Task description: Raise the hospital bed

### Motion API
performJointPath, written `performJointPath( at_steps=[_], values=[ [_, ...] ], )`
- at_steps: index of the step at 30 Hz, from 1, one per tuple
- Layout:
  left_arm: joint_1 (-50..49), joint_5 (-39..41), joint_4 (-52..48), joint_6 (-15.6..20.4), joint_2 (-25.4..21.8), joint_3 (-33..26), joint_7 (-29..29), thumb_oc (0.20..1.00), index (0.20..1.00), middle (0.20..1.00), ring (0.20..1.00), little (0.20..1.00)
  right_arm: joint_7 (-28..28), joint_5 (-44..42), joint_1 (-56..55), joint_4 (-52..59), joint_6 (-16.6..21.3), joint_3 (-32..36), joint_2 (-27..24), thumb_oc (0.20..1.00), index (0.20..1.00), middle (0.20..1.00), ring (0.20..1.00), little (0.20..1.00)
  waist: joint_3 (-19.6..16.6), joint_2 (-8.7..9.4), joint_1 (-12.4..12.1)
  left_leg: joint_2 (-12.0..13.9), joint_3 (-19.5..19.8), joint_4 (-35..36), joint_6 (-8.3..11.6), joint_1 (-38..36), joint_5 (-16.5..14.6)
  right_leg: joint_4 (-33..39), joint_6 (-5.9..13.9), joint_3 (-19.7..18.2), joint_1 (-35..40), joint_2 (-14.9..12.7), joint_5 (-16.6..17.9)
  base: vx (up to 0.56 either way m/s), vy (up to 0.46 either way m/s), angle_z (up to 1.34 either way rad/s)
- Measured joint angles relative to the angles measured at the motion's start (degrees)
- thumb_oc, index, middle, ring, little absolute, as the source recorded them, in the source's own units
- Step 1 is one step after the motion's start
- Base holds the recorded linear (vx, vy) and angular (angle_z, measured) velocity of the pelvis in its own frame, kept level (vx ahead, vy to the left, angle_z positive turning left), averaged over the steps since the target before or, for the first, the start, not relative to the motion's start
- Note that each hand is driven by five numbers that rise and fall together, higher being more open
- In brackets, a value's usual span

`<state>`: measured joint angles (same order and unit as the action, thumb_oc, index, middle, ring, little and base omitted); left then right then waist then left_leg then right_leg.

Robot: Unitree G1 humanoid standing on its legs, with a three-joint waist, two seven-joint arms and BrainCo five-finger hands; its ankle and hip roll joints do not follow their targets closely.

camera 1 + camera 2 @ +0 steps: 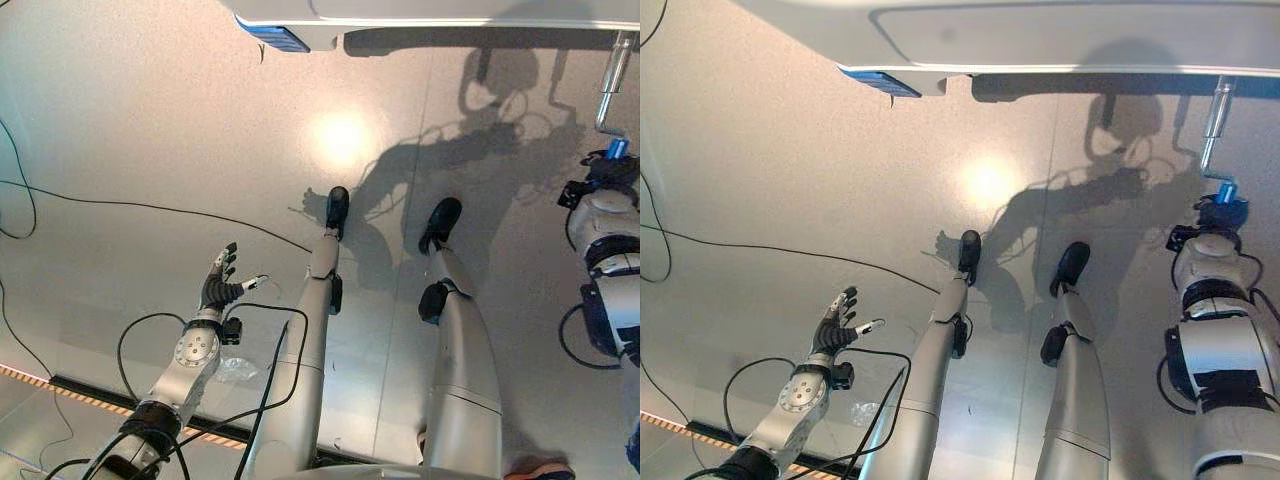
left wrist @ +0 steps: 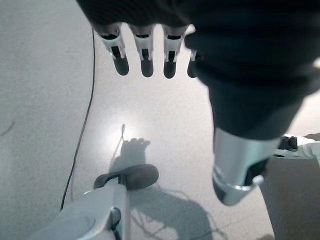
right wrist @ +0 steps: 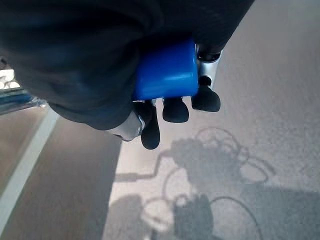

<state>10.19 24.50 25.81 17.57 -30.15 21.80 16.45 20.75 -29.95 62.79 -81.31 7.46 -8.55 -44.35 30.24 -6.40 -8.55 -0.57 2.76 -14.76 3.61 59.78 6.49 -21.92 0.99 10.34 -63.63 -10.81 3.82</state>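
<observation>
The blue crank handle (image 3: pixel 167 70) is gripped by the curled right hand (image 1: pixel 1222 212) below the hospital bed (image 1: pixel 1060 40), cranking judged unfinished, the left hand (image 1: pixel 222 283) held open, empty

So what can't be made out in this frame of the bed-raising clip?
- Hospital bed: cut off by the top edge in both eye views; its height can't be judged.
- Crank: its joint with the bed is not clear.
- Blue handle: mostly covered by the right robot hand.
- Left robot hand: idle, open.
</observation>
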Motion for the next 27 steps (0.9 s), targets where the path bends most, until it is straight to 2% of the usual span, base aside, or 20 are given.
performJointPath(
  at_steps=[5, 9, 10, 14, 15, 16, 17, 18, 19, 21, 23, 25, 27],
  values=[
    [-0.01, 0.0, -0.57, -0.13, -0.31, 1.23, 0.24, 1.0, 1.0, 1.0, 1.0, 1.0, 1.14, 0.88, 0.05, 0.16, 0.05, 0.06, -0.99, 0.2, 0.2, 0.2, 0.2, 0.2, 0.15, 0.26, 0.33, -0.7, -0.89, 0.0, -0.86, 0.02, 0.03, 0.44, 1.06, -0.92, -0.15, -0.6, 0.41, 0.0, 0.0, 0.0],
    [-0.13, 0.0, -0.6, -0.39, -0.44, 1.16, 0.84, 1.0, 1.0, 1.0, 1.0, 1.0, 2.52, 2.56, -0.62, 2.23, 0.03, 0.06, -1.53, 0.2, 0.2, 0.2, 0.2, 0.2, 0.39, 0.75, 2.16, -1.4, -1.19, -0.01, -1.64, 0.1, -0.2, 1.41, 1.94, -2.01, 0.12, -0.79, 0.99, 0.0, 0.0, 0.0],
    [-0.35, 0.0, -0.49, -0.42, -0.45, 0.98, 1.28, 1.0, 1.0, 1.0, 1.0, 1.0, 3.78, 2.56, -2.24, 5.62, 0.05, 0.34, -1.43, 0.2, 0.2, 0.2, 0.2, 0.2, 0.46, 0.92, 2.89, -1.54, -1.37, -0.01, -1.87, 0.11, -0.34, 2.12, 2.32, -2.26, 0.39, -0.8, 1.25, 0.01, -0.02, -0.03],
    [-0.44, -0.03, -0.57, -0.43, 0.32, 0.51, 2.27, 1.0, 1.0, 1.0, 1.0, 1.0, 7.51, 3.82, -7.26, 13.21, 3.32, 2.35, -1.18, 0.2, 0.2, 0.2, 0.2, 0.2, 0.69, 1.89, 4.22, -1.75, -2.49, -0.34, -2.59, 0.11, -0.87, 3.15, 2.86, -3.49, 0.54, -0.72, 1.87, 0.01, -0.022, -0.06],
    [-1.45, -0.07, -0.61, -0.26, 0.4, -1.24, 2.89, 1.0, 1.0, 1.0, 1.0, 1.0, 10.81, 4.0, -12.25, 23.37, 2.62, 6.91, 0.74, 0.2, 0.2, 0.2, 0.2, 0.2, 0.69, 2.19, 5.12, -1.8, -2.75, -0.86, -2.76, 0.35, -1.12, 2.98, 2.95, -3.68, 0.45, -0.74, 1.77, -0.01, -0.027, -0.04],
    [-2.42, -0.05, -0.54, -0.33, 1.41, -3.94, 3.96, 1.0, 1.0, 1.0, 1.0, 1.0, 14.82, 7.43, -24.76, 42.63, 4.29, 11.97, 4.25, 0.2, 0.2, 0.2, 0.2, 0.2, 0.85, 3.01, 6.59, -1.64, -2.73, -0.91, -2.74, 0.51, -1.52, 3.42, 3.04, -3.79, 0.5, -0.55, 1.7, 0.0, -0.027, -0.05],
    [-2.55, -0.12, -0.34, -0.44, 1.48, -5.16, 4.1, 1.0, 1.0, 1.0, 1.0, 1.0, 15.95, 9.19, -29.05, 49.54, 5.17, 13.97, 5.73, 0.2, 0.2, 0.2, 0.2, 0.2, 0.87, 3.33, 7.01, -1.63, -2.88, -0.82, -2.72, 0.51, -1.57, 3.7, 3.01, -3.83, 0.49, -0.5, 1.74, -0.01, -0.027, -0.09],
    [-2.85, -0.16, 0.06, -0.34, 1.53, -6.1, 4.9, 1.0, 1.0, 1.0, 1.0, 1.0, 17.96, 14.16, -33.63, 56.21, 7.68, 14.13, 6.21, 0.2, 0.2, 0.2, 0.2, 0.2, 1.0, 3.6, 8.22, -1.47, -2.98, -1.09, -2.83, 0.35, -1.98, 4.27, 3.03, -3.82, 1.09, -0.31, 1.91, -0.01, -0.012, -0.08],
    [-2.86, -0.15, 0.09, -0.33, 1.44, -6.01, 5.03, 1.0, 1.0, 1.0, 1.0, 1.0, 18.16, 15.72, -34.1, 55.98, 8.21, 13.65, 5.81, 0.2, 0.2, 0.2, 0.2, 0.2, 1.06, 3.76, 8.56, -1.33, -2.98, -1.51, -2.87, 0.15, -2.37, 4.36, 3.03, -3.8, 1.57, -0.24, 1.9, -0.01, -0.018, -0.1],
    [-3.09, -0.26, 0.25, -0.28, 2.04, -6.67, 5.34, 1.0, 1.0, 1.0, 1.0, 1.0, 18.89, 19.53, -35.76, 59.83, 7.83, 13.93, 8.35, 0.2, 0.2, 0.2, 0.2, 0.2, 0.83, 4.77, 9.21, -0.99, -3.35, -2.59, -2.74, -0.39, -3.39, 4.46, 3.04, -3.9, 2.21, 0.09, 1.71, -0.01, -0.025, -0.11],
    [-3.57, -0.81, -0.5, -0.26, 2.24, -6.58, 5.59, 1.0, 1.0, 1.0, 1.0, 1.0, 21.7, 23.27, -38.62, 67.52, 7.22, 14.15, 14.81, 0.2, 0.2, 0.2, 0.2, 0.2, 0.91, 5.06, 9.23, -0.63, -3.69, -2.58, -2.71, -0.62, -3.67, 4.77, 2.97, -3.9, 2.57, 0.33, 1.68, -0.02, -0.016, -0.06],
    [-3.92, -1.22, -0.23, -0.46, 2.12, -6.44, 5.75, 1.0, 1.0, 1.0, 1.0, 1.0, 22.32, 25.28, -38.96, 68.46, 7.15, 14.1, 16.84, 0.2, 0.2, 0.2, 0.2, 0.2, 0.95, 5.13, 9.24, -0.59, -3.92, -2.61, -2.78, -1.12, -3.77, 4.83, 2.97, -3.95, 3.02, 0.3, 1.68, 0.0, 0.0, 0.0],
    [-4.33, -1.22, -0.41, -0.46, 1.92, -6.32, 5.86, 1.0, 1.0, 1.0, 1.0, 1.0, 22.3, 25.89, -39.3, 68.73, 6.94, 14.07, 16.73, 0.2, 0.2, 0.2, 0.2, 0.2, 0.94, 5.14, 9.22, -0.61, -3.97, -2.61, -2.84, -1.43, -3.85, 4.96, 2.97, -3.94, 3.41, 0.29, 1.68, 0.0, 0.0, 0.0]
  ],
)
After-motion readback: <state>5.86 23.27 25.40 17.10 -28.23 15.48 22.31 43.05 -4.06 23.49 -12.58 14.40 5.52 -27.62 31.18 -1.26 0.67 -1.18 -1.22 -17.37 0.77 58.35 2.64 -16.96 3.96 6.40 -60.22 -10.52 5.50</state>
